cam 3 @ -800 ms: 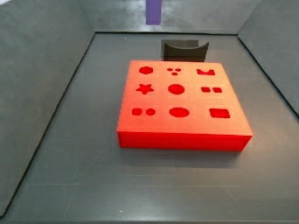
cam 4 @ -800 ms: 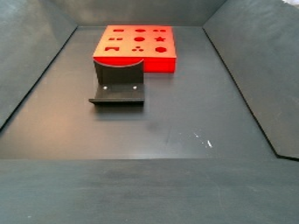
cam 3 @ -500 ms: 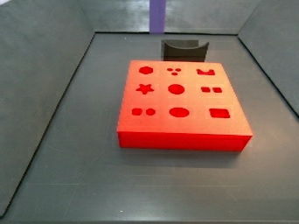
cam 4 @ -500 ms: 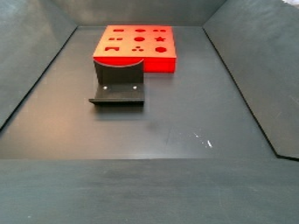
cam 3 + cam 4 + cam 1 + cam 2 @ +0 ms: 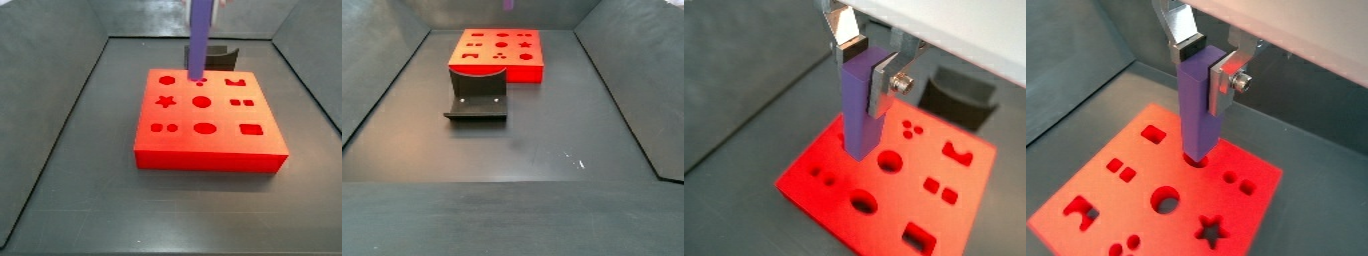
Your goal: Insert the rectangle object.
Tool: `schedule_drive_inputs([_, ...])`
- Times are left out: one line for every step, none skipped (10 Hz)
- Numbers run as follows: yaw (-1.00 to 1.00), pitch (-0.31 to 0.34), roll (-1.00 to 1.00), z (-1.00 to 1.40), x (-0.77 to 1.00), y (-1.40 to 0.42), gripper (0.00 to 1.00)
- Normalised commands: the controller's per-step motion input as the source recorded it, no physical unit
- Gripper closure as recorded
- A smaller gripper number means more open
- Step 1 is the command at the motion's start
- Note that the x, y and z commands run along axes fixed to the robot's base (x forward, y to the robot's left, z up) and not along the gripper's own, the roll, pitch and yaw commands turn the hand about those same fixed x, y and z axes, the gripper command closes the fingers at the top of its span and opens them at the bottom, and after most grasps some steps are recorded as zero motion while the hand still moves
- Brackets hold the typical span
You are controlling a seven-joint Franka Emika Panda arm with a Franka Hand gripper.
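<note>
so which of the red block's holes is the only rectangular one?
The large single hole at a corner of the red block, away from the purple rectangle object held upright by the gripper. The other holes are round, star, oval, notched or small paired cutouts.

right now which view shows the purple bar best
A wrist view: the purple bar shows nearly full length, upright, clamped in the hand above the red block. The other wrist view shows the same. A side view cuts off its top; the other side view catches only its tip.
</note>
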Motion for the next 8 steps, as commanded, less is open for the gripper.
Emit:
schedule_drive_inputs([-0.55, 0.041, 0.02, -0.31, 0.44, -0.14, 1.00])
schedule_drive_inputs([-0.78, 0.000, 0.00, -0.28, 0.25, -0.10, 1.00])
schedule_drive_inputs([-0.91, 0.000, 0.00, -0.30, 0.10, -0.06, 1.00])
schedule_drive_inputs([-0.91, 0.000, 0.00, -0.33, 0.09, -0.05, 1.00])
schedule_drive_inputs([-0.87, 0.019, 0.03, -0.37, 0.10, -0.04, 1.00])
schedule_drive_inputs([-0.86, 0.020, 0.02, -0.31, 0.11, -0.05, 1.00])
schedule_drive_inputs([-0.89, 0.000, 0.00, -0.23, 0.14, -0.08, 1.00])
schedule_drive_inputs([-0.89, 0.000, 0.00, -0.17, 0.16, -0.10, 1.00])
